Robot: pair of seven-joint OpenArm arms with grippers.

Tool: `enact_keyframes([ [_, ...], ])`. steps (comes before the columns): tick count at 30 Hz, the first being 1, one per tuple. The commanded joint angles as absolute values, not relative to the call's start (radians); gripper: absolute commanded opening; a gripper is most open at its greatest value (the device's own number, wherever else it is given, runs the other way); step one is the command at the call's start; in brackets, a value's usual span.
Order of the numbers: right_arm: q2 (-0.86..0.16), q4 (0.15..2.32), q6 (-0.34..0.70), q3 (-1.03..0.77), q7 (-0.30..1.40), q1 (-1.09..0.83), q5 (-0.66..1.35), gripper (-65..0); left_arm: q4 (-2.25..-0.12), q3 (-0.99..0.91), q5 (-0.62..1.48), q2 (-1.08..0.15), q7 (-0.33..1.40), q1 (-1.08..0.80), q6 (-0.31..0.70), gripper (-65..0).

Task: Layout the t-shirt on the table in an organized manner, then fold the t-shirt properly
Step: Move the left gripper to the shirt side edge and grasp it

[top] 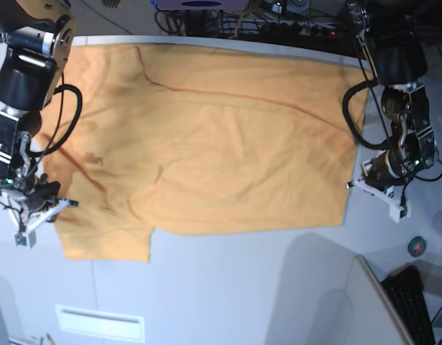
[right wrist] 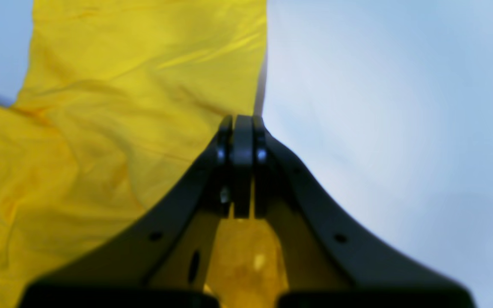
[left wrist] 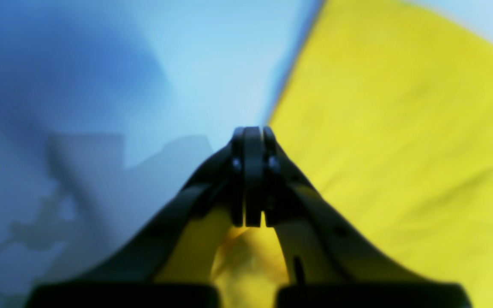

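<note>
- Left fingers (left wrist: 253, 179) are pressed together just over the t-shirt (top: 206, 144) edge, no cloth between them.
- Right fingers (right wrist: 242, 167) are clamped on its opposite edge (probably to pull it taut).
- The t-shirt lies spread across the far surface (top: 228, 287), one sleeve reaching nearest, creases remaining; folding looks not yet begun.
</note>
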State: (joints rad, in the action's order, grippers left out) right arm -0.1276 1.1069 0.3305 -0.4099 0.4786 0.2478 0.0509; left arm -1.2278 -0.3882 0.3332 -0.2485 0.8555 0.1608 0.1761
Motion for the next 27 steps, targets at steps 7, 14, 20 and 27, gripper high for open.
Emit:
enact_keyframes([
  [7, -0.134, 1.175, 0.331, -0.414, 0.467, 0.252, 0.061, -65.0, -0.984, -0.372, 0.337, -0.262, 0.832, 0.306, 0.173, -24.4],
  [14, -0.133, 1.175, 0.332, -0.414, 0.467, 0.251, 0.061, -65.0, -0.84, -0.372, 0.337, -0.26, 0.696, 0.332, 0.173, -31.4],
  [20, -0.133, 1.175, 0.332, -0.414, 0.467, 0.251, 0.061, -65.0, -0.763, -0.371, 0.337, -0.257, 0.63, 0.352, 0.176, -40.3],
  [27, -0.133, 1.175, 0.332, -0.414, 0.467, 0.242, 0.061, -65.0, -0.771, -0.278, 0.346, -0.257, 0.627, 0.346, 0.174, -65.0],
])
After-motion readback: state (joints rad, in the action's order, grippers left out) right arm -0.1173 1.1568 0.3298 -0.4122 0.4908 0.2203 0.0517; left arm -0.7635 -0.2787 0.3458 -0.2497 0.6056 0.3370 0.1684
